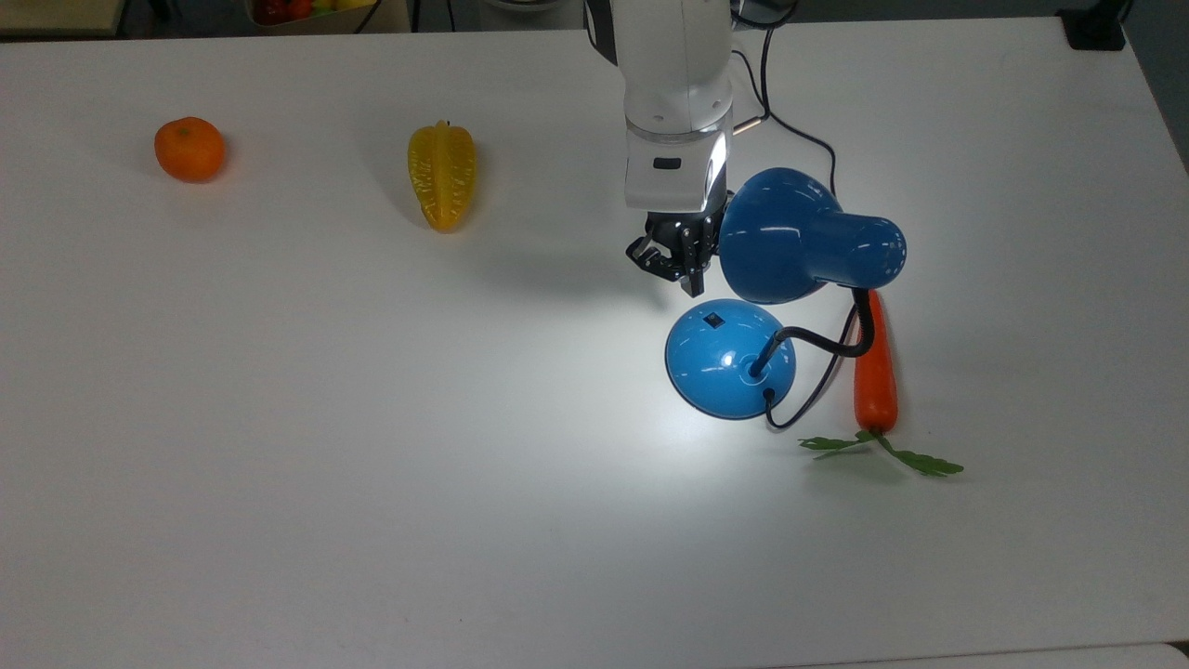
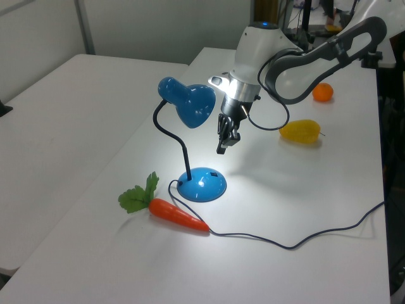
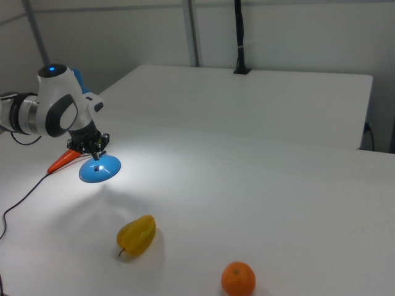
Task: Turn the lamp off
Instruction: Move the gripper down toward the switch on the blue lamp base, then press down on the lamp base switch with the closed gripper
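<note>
The lamp stands on the white table, nearer the top view's right edge than its left, with much bare surface toward the near edge. It is lit: I see a bright patch on the table around its round blue base. The shade is glossy blue and bell-shaped, held above the base by a black bent neck. A small black switch sits on the dome of the base. The black cord runs away over the table.

My gripper hangs just above the switch side of the base, close beside the shade rim. Its fingers are pressed together and hold nothing.

A carrot lies just beside the base, on the top view's right. A starfruit and an orange lie well apart, toward the far left corner in the top view.
</note>
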Tool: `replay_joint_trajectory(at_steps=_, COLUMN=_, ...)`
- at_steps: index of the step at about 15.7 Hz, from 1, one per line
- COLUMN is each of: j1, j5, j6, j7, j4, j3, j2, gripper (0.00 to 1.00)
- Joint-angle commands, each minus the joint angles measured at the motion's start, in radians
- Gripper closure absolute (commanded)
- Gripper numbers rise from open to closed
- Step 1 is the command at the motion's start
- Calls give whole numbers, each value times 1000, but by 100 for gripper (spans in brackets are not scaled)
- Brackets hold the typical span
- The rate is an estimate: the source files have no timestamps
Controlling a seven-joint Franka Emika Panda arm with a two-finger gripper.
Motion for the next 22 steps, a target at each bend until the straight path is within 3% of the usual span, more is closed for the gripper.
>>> replay_joint_trajectory(at_steps=1, j1=14, j5=32, j6=65, j7=10, j4=-13, j3=7, j2=22, gripper=100)
replay_joint_trajectory(at_steps=22, j1=38, j5=30, j6=120, j7=9, j4=-13, j3=10, j2=84, gripper=100)
